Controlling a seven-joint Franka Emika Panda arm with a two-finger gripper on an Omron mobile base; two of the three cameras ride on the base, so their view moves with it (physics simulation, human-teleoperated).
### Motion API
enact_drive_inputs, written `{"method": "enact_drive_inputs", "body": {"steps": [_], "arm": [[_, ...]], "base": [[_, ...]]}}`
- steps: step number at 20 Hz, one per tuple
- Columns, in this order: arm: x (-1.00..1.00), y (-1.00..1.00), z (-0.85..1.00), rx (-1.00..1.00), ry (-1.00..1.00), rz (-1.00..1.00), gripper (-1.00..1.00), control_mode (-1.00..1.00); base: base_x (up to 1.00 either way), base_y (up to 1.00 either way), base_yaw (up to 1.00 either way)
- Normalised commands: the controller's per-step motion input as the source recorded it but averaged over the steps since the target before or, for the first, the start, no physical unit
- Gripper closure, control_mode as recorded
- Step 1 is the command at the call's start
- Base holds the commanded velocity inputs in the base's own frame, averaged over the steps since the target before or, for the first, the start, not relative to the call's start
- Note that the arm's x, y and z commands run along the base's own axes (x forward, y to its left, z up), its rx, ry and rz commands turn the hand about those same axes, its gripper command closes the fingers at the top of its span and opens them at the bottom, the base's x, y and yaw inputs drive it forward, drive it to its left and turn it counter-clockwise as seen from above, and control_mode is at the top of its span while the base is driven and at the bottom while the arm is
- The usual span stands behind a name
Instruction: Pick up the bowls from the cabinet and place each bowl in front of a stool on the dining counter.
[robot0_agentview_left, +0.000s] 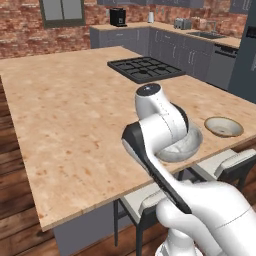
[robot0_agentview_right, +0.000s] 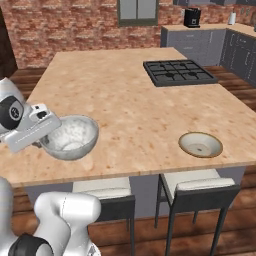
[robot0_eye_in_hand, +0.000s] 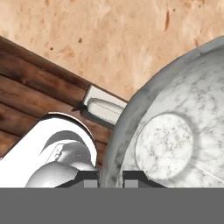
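Marbled bowl (robot0_agentview_right: 70, 136) rim clamped in gripper (robot0_eye_in_hand: 110, 178); cream bowl (robot0_agentview_right: 200, 144) apart, stools (robot0_agentview_right: 197, 189) below.

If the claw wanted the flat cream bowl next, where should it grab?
Probably the tan rim of the cream bowl, coming from above. It sits upright and shallow on the dining counter, with nothing touching it, so one finger can go inside and one outside the thin edge.
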Motion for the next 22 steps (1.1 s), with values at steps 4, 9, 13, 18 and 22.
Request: {"method": "enact_drive_inputs", "body": {"steps": [4, 9, 13, 18, 22], "arm": [[0.66, 0.30, -0.23, 0.06, 0.01, -0.05, 1.00, -1.00], [0.80, 0.22, -0.27, 0.00, 0.10, -0.15, 1.00, -1.00], [0.54, 0.03, -0.28, 0.00, 0.03, -0.01, 1.00, -1.00], [0.58, 0.00, -0.55, -0.01, 0.01, -0.03, 1.00, -1.00], [0.58, 0.00, -0.60, 0.00, 0.00, -0.04, 1.00, -1.00]], "base": [[0.00, 0.00, 0.00], [0.00, 0.00, 0.00], [0.00, 0.00, 0.00], [0.00, 0.00, 0.00], [0.00, 0.00, 0.00]]}}
